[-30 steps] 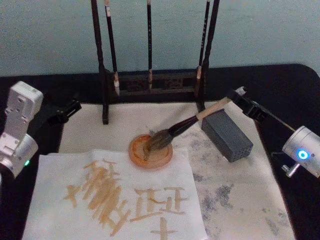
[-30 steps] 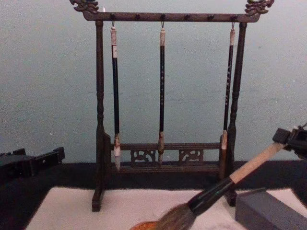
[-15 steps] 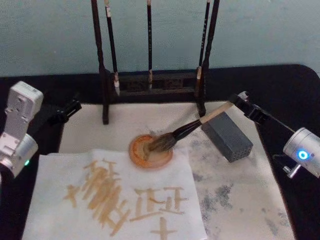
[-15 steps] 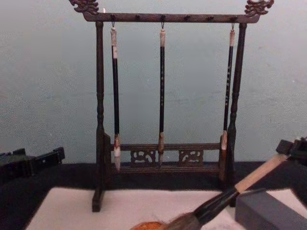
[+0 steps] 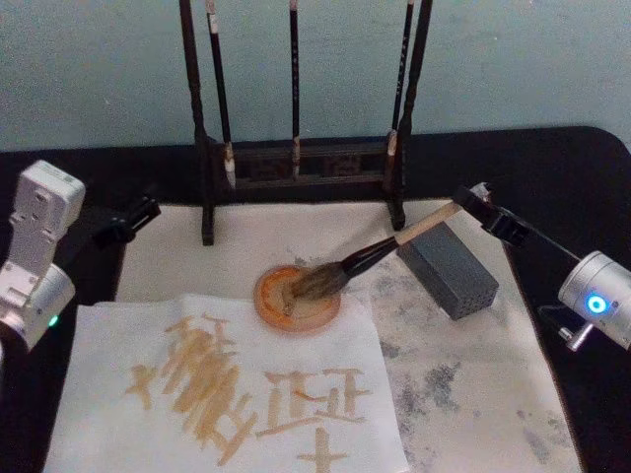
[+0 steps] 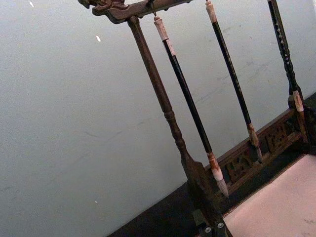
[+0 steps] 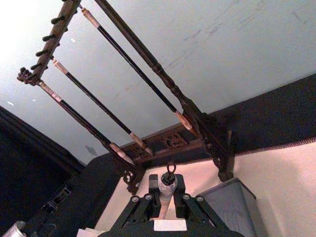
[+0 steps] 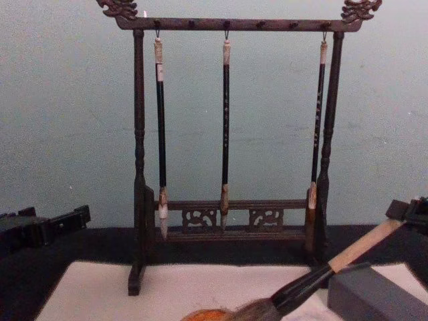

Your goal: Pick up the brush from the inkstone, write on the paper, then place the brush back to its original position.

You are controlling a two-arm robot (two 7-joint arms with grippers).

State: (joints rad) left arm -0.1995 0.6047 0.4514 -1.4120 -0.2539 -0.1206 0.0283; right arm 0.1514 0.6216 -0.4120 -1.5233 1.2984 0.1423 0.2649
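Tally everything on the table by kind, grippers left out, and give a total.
Large brush: 1
Thin hanging brushes: 3
Brush stand: 1
Round orange inkstone: 1
Grey block: 1
Written-on paper: 1
Stained felt mat: 1
Total: 9

Tan-handled brush point(image 5: 380, 251) — orange inkstone point(image 5: 299, 298) — off-white paper point(image 5: 118, 340) with tan strokes.
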